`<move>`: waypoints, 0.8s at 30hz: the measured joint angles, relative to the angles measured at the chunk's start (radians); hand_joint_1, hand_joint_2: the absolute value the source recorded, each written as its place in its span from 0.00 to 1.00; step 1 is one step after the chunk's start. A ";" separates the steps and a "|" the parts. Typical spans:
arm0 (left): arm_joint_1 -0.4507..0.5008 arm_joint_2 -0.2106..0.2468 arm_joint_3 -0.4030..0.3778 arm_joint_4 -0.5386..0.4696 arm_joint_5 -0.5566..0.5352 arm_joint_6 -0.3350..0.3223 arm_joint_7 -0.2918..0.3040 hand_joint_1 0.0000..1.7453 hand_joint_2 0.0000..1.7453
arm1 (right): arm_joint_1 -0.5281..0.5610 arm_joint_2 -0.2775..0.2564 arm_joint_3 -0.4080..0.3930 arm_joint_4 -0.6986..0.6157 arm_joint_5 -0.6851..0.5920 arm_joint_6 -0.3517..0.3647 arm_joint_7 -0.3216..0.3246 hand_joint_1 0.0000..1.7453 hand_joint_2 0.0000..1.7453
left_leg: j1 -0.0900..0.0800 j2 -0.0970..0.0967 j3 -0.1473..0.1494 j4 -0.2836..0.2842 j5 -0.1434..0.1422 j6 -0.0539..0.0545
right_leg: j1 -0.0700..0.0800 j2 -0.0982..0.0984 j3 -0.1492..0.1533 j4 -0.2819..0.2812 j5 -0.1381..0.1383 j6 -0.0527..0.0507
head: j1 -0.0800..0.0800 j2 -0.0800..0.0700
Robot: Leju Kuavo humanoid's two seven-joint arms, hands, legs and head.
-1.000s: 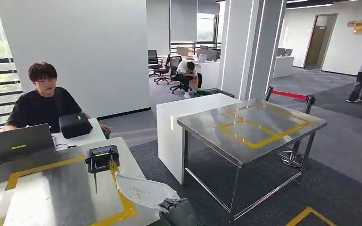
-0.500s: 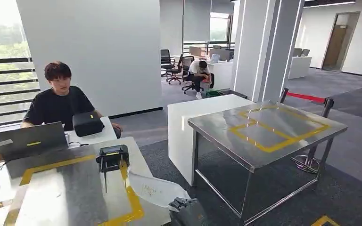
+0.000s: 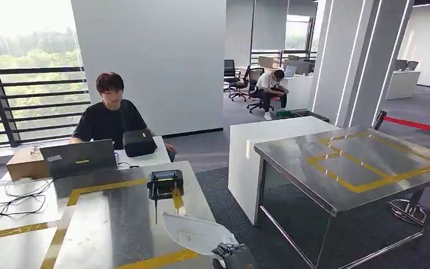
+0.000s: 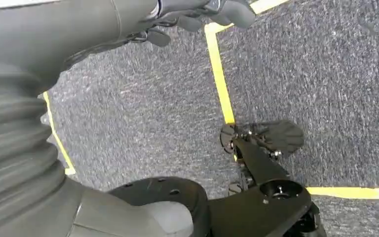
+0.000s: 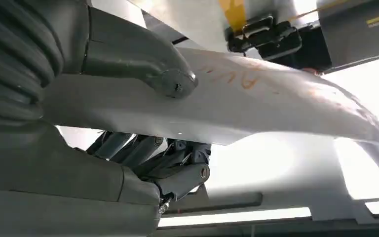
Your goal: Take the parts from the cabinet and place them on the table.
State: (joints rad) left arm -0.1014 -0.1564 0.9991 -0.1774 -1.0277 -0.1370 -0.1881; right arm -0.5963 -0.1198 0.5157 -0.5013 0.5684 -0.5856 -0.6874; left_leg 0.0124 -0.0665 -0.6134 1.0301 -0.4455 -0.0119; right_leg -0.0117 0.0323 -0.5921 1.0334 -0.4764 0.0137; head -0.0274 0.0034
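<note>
Your right hand (image 5: 143, 148) sits low at the near table's (image 3: 117, 224) edge, thumb over and fingers under the white curved part (image 5: 256, 108), clamping it above the tabletop, orange handwriting on it unreadable, while your left hand (image 4: 197, 15) hangs over carpet, fingers curled, holding nothing visible.

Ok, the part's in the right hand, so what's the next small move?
Probably keep turning toward the near table, then lower the white part inside its yellow tape. The right robot hand grips the part at the table's edge, above the surface.
</note>
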 joint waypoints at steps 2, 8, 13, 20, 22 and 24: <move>0.001 0.000 0.000 0.000 0.000 0.000 0.000 0.00 1.00 | -0.001 0.003 -0.007 0.000 0.008 0.000 0.000 1.00 1.00 | -0.002 -0.008 -0.005 -0.006 0.003 -0.015 | -0.007 -0.014 0.006 -0.009 0.006 -0.017 | 0.002 0.000; -0.001 0.000 0.000 0.000 -0.001 0.000 0.001 0.00 1.00 | 0.004 0.005 -0.017 0.000 0.032 0.001 0.001 1.00 1.00 | -0.002 0.056 -0.149 0.310 -0.139 -0.025 | -0.001 -0.069 0.014 -0.015 0.005 -0.041 | 0.003 0.000; -0.003 0.001 0.000 -0.001 -0.001 -0.003 -0.006 0.00 1.00 | 0.007 0.013 -0.039 -0.002 0.062 0.003 0.005 1.00 1.00 | -0.016 0.141 0.007 0.011 -0.018 -0.008 | 0.007 -0.109 0.024 -0.005 -0.012 -0.026 | 0.002 0.000; -0.005 0.000 0.000 -0.002 -0.001 0.000 0.000 0.00 1.00 | 0.006 0.019 -0.067 -0.008 0.079 0.005 0.008 1.00 1.00 | -0.001 0.067 0.005 0.000 -0.001 0.030 | 0.001 -0.058 -0.012 0.097 -0.082 0.006 | 0.014 0.000; -0.005 -0.001 0.000 -0.001 -0.001 0.000 0.003 0.00 1.00 | 0.013 0.018 -0.076 -0.007 0.083 0.006 0.008 1.00 1.00 | -0.001 0.045 0.003 0.000 -0.003 0.033 | 0.000 -0.041 -0.090 0.253 -0.147 0.013 | 0.018 0.000; -0.003 -0.001 0.000 -0.001 -0.002 0.000 0.002 0.00 1.00 | 0.021 0.019 -0.082 -0.007 0.090 0.007 0.008 1.00 1.00 | -0.002 0.021 0.004 0.000 -0.005 0.034 | 0.001 -0.039 -0.128 0.304 -0.136 0.012 | 0.019 0.000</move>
State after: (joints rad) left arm -0.1045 -0.1571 0.9995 -0.1785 -1.0300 -0.1366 -0.1858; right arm -0.5757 -0.1011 0.4333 -0.5081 0.6584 -0.5783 -0.6794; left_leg 0.0107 -0.0458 -0.6098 1.0305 -0.4510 0.0218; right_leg -0.0111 -0.0071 -0.7201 1.3378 -0.6127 0.0257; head -0.0084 0.0034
